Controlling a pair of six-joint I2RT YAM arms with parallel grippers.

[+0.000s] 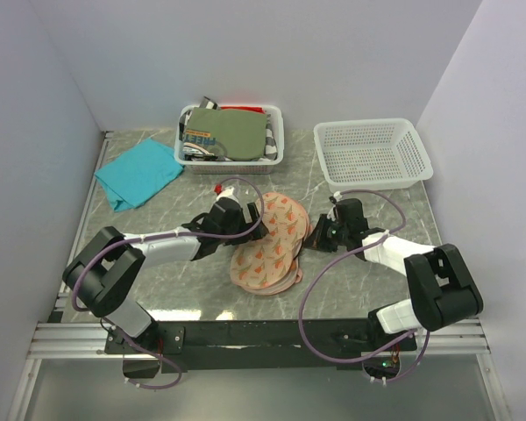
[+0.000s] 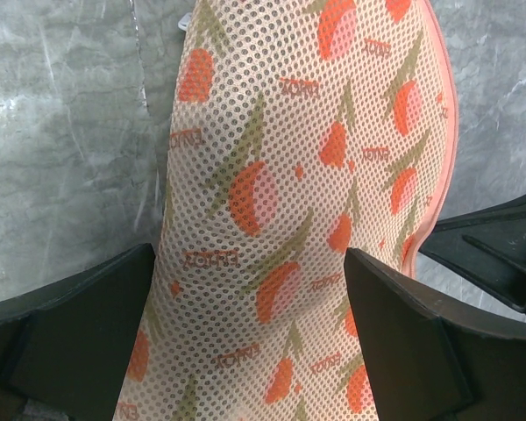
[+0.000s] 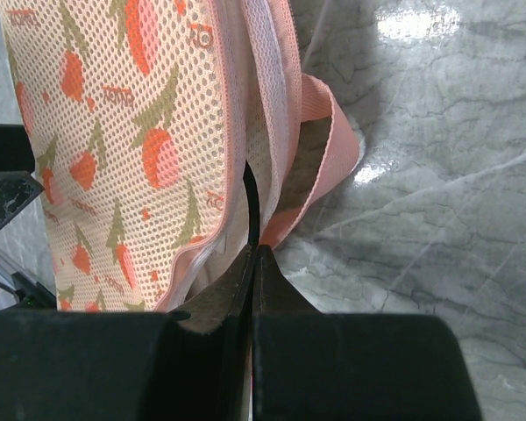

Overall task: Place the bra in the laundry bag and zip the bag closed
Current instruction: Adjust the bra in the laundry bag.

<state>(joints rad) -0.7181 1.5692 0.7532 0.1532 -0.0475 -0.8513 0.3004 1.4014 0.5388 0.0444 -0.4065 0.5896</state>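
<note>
The laundry bag (image 1: 267, 254), a two-lobed mesh case with orange print, lies flat mid-table. My left gripper (image 1: 250, 226) is open, its two fingers straddling the bag's far lobe (image 2: 280, 175) without closing on it (image 2: 250, 263). My right gripper (image 1: 320, 235) sits at the bag's right edge (image 3: 123, 132). It is shut (image 3: 256, 250) on a thin dark strap (image 3: 252, 197) that runs up into the gap between the bag's two halves. A pink loop (image 3: 333, 149) hangs from that edge. The bra's cups are hidden.
At the back, a white basket (image 1: 276, 153) holds an olive folded garment (image 1: 237, 132). An empty white mesh basket (image 1: 373, 153) stands back right. A teal cloth (image 1: 138, 174) lies back left. Walls close in on both sides and behind.
</note>
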